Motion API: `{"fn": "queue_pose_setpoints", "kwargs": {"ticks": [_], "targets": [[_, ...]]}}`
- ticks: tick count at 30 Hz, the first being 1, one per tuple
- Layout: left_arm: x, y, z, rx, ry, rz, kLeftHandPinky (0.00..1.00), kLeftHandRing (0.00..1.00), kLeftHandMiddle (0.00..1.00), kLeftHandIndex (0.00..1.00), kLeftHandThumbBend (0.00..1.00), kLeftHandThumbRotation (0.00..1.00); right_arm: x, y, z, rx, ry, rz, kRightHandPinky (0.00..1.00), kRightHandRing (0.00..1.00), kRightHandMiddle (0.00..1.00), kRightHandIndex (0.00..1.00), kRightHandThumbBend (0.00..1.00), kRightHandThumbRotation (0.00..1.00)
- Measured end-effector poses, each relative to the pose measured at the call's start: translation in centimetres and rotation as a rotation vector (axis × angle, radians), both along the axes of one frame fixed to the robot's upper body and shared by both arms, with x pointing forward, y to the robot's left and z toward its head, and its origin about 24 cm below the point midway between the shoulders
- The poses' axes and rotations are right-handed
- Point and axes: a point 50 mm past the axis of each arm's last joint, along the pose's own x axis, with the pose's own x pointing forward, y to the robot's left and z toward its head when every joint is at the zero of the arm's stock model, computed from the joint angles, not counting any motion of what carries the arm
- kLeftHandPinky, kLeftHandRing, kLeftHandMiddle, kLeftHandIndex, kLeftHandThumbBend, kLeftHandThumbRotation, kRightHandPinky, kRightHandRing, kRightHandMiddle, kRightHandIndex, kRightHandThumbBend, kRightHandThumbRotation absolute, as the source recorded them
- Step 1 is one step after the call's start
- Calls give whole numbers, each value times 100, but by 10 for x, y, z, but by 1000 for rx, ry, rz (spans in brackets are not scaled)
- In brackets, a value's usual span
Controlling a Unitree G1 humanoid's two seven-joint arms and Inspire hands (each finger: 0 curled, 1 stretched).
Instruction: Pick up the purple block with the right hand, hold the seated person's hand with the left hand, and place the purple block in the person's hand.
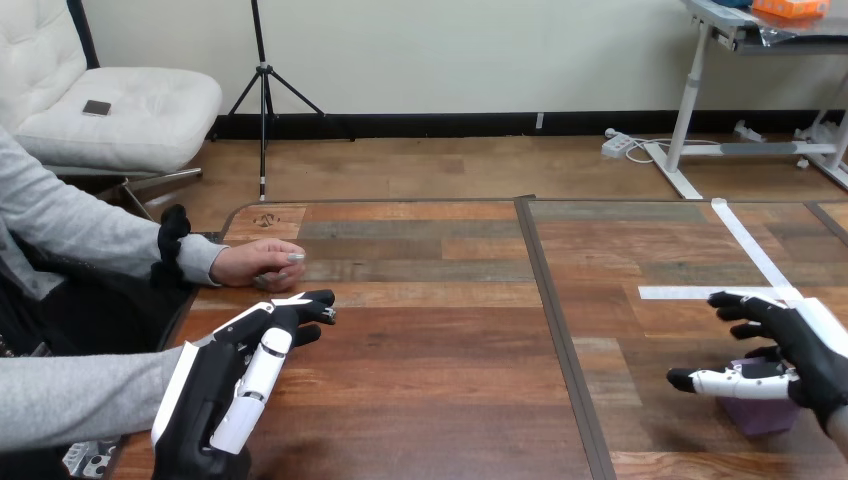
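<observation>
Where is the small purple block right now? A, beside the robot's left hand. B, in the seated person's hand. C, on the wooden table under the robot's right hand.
C: the small purple block sits on the wooden table beneath the robot's right hand, far from the person's hand.

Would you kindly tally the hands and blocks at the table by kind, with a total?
Robot hands: 2, the left hand and the right hand
Human hands in plain sight: 1, the person's hand
Blocks: 1, the purple block
Total: 4
</observation>
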Motion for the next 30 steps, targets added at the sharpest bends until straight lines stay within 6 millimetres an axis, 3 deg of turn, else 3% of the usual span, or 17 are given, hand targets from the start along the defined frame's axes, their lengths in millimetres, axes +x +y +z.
{"fn": "queue_pose_setpoints", "kwargs": {"ticks": [8, 15, 30], "targets": [[0, 0, 0, 0, -2, 0, 80, 82, 77, 57, 33, 77, -1, -6, 10, 4, -14, 3, 79, 85, 86, 85, 100, 16], [0, 0, 0, 3, -2, 0, 80, 82, 77, 57, 30, 77, -1, -9, 18, 6, -36, 1, 78, 84, 85, 85, 100, 18], [0, 1, 0, 8, -1, -2, 79, 81, 77, 56, 33, 77, -6, -17, 36, -10, -65, 2, 77, 85, 85, 84, 100, 15]]}}
